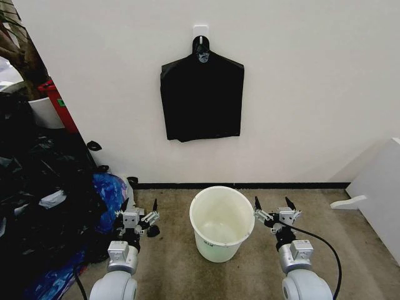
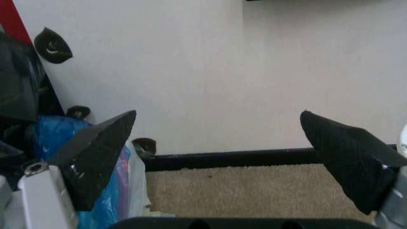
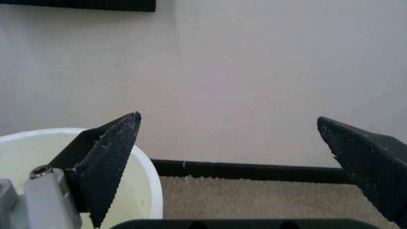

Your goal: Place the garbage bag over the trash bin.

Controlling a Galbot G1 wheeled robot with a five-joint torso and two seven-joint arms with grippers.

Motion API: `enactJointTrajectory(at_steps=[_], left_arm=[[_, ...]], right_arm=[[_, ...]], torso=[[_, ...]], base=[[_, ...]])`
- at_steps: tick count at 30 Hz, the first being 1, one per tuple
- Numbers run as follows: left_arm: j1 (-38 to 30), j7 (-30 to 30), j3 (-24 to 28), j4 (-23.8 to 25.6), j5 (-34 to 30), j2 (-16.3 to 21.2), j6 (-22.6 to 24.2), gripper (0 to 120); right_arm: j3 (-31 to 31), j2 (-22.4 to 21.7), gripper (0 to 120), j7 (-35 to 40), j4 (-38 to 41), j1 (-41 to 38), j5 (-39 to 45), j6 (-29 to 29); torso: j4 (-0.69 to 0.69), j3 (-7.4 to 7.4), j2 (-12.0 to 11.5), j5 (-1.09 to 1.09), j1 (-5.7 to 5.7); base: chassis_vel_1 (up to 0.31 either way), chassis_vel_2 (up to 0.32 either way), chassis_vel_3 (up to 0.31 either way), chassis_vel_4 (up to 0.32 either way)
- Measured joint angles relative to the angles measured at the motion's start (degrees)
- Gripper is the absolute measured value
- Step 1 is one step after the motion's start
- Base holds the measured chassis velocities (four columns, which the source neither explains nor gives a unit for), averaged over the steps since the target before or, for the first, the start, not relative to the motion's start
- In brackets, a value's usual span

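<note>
**Both arms low beside the bin, the bag on the far wall**

Nearest to us, our two arms rise from the bottom edge of the head view, their lower parts cut off by the frame. Our left gripper sits low over the carpet, left of the trash bin, its black fingers spread wide with nothing between them. Our right gripper is just right of the bin, also spread and empty; in the right wrist view one finger overlaps the bin's white rim, so we cannot tell whether it touches.

The bin stands upright on the carpet between the two grippers, open and unlined. Small dark print shows on its near side, too small for us to read.

To the left, a blue plastic bag lies against a dark heap whose contents we cannot make out; the frame cuts it off. At the right edge stands a piece of white furniture, partly out of view.

Farther back, a black skirting strip runs along the foot of the white wall. The garbage bag hangs flat on that wall from a white hook, above the bin and well apart from both grippers. The hook's detail is hard to read.
</note>
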State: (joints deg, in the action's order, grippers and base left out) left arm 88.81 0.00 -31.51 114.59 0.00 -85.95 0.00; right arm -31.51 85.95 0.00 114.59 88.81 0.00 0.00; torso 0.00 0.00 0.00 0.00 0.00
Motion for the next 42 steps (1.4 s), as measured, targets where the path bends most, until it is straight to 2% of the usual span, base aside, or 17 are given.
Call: enactJointTrajectory(at_steps=[37, 40, 42], left_arm=[[0.13, -0.03, -0.06, 0.25, -0.09, 0.10, 0.06, 100], [1.79, -0.87, -1.09, 4.89, -1.51, 1.51, 1.01, 100], [2.22, -1.08, -1.34, 6.12, -1.94, 1.92, 1.29, 100]], right_arm=[[0.00, 0.00, 100, 0.00, 0.00, 0.00, 0.00, 0.00], [0.02, 0.26, 100, -0.03, 1.15, 0.87, 0.14, 0.12], [0.03, 0.28, 100, -0.04, 1.23, 0.92, 0.15, 0.11]], torso=[[0.00, 0.00, 0.00, 0.00, 0.00], [-0.01, 0.00, 0.00, 0.00, 0.00], [-0.01, 0.00, 0.00, 0.00, 0.00]], base=[[0.000, 0.000, 0.000, 0.000], [0.000, 0.000, 0.000, 0.000], [0.000, 0.000, 0.000, 0.000]])
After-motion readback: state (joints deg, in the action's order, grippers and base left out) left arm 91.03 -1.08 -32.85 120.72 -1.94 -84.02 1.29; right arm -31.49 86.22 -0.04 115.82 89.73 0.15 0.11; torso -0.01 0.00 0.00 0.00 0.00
